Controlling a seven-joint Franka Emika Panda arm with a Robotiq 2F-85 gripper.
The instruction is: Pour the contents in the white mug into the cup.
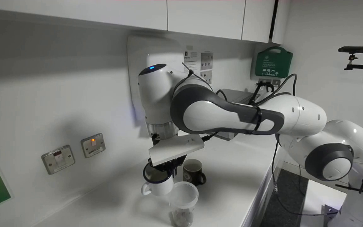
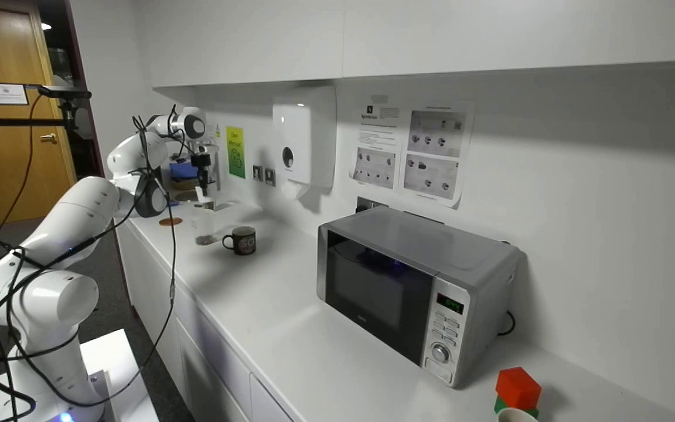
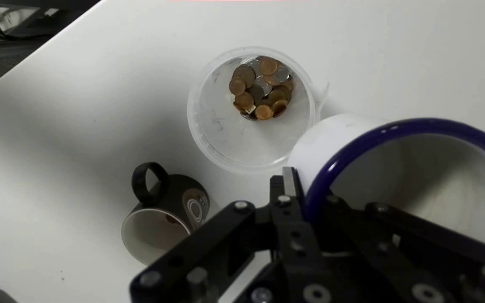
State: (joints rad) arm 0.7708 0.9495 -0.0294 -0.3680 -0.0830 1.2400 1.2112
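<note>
The white mug (image 1: 162, 188) has a dark blue rim and a loop handle. Its near wall (image 3: 331, 134) is pinched by my gripper (image 3: 310, 195), with a finger (image 3: 289, 185) outside and the opposite finger inside the mug. The mug looks roughly upright; its base is clear of the counter. No contents show in the visible part of its inside. Right beside it stands the translucent cup (image 3: 225, 143), with several copper and silver coins (image 3: 263, 88) at its bottom. In an exterior view the cup (image 2: 203, 225) partly covers what lies behind it.
A dark handled mug (image 3: 183, 189) stands near the cup, with a small reddish spot inside. The wall (image 1: 74, 113) runs close behind the white mug, and cabinets (image 1: 205, 19) hang overhead. A microwave (image 2: 413, 281) sits further along the counter. The counter's front edge (image 2: 208, 313) drops off.
</note>
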